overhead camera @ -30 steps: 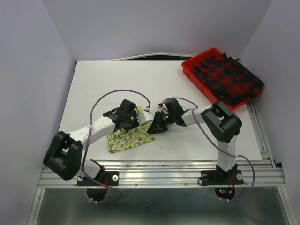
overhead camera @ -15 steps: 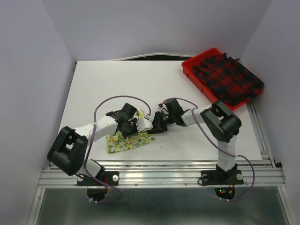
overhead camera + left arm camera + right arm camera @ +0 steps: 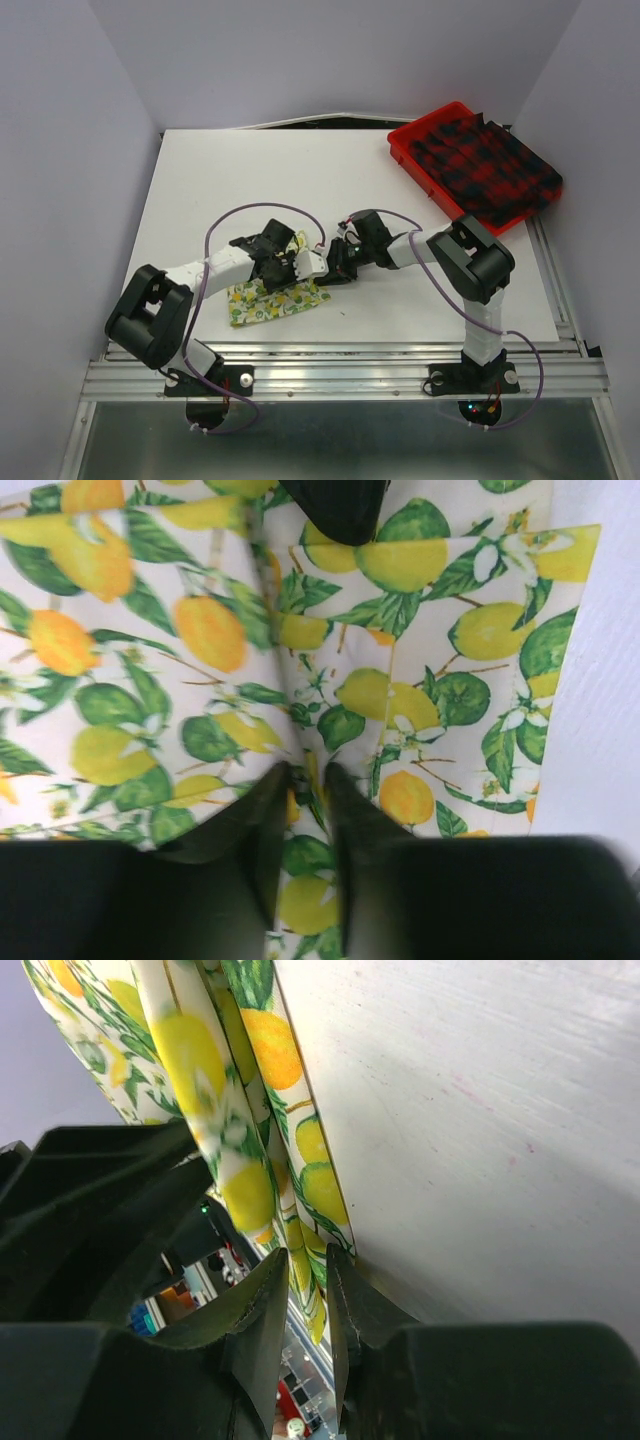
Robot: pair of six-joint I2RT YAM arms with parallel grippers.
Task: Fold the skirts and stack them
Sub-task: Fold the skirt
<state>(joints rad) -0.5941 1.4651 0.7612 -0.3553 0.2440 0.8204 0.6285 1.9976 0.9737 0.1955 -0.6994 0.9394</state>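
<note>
Two hands crowd one fold of the lemon skirt (image 3: 272, 302), at the front of the surface (image 3: 220, 180).
My right hand (image 3: 327, 1280) is still part open around the folded edge; my left hand (image 3: 308, 790) straddles a cloth ridge, and I cannot tell if it grips. A one-sided pull could drag the fold askew or open, and the close fingertips may collide. The plaid skirt (image 3: 490, 165) lies on the red tray (image 3: 408, 140).
</note>
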